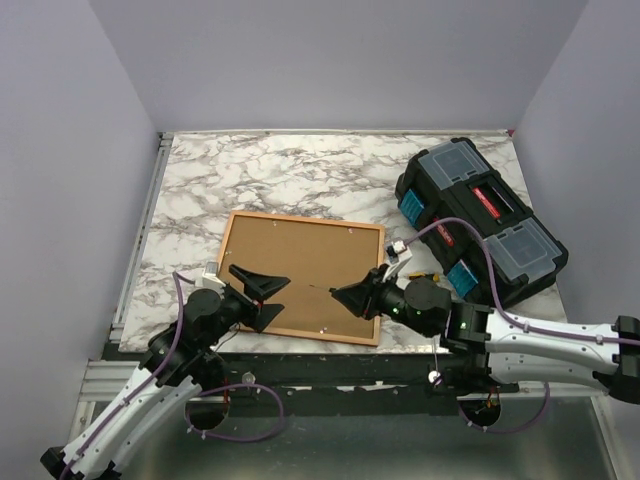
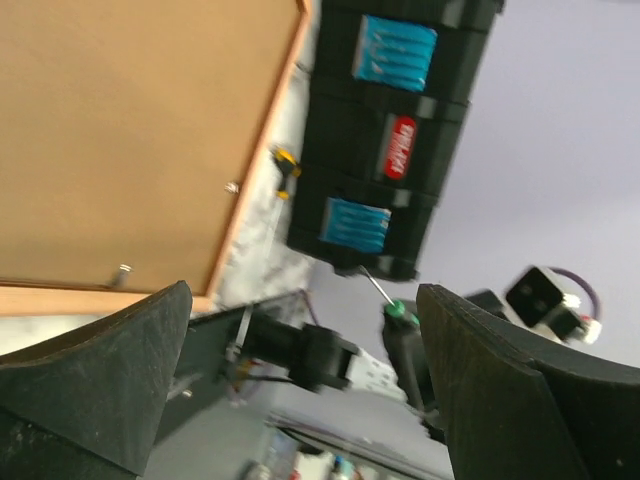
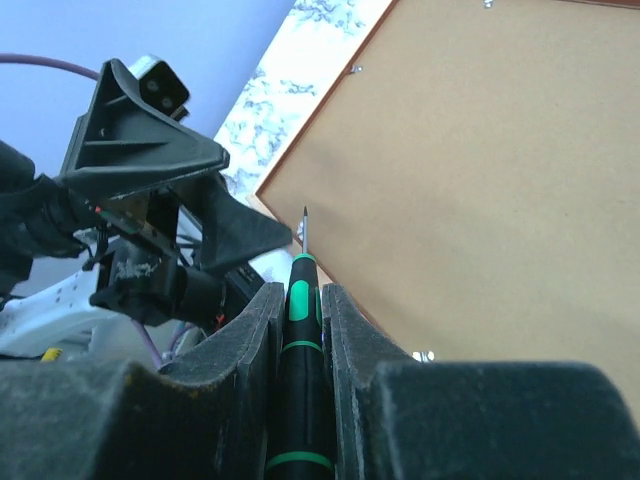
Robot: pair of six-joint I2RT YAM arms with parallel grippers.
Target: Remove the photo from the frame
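frame (image 1: 300, 278) front hidden face-down, screwdriver (image 3: 297, 345) handle buried in right end effector (image 3: 298, 292)

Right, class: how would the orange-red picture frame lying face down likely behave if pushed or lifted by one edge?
The picture frame looks thin and flat, so it would probably slide, not tip, on the smooth marble tabletop. Its wooden rim and brown board suggest it is stiff and light. Its front is hidden, so assume possible glass: fragile.

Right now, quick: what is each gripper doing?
Left gripper: open, holding nothing.
Right gripper: closed on a green-and-black screwdriver.
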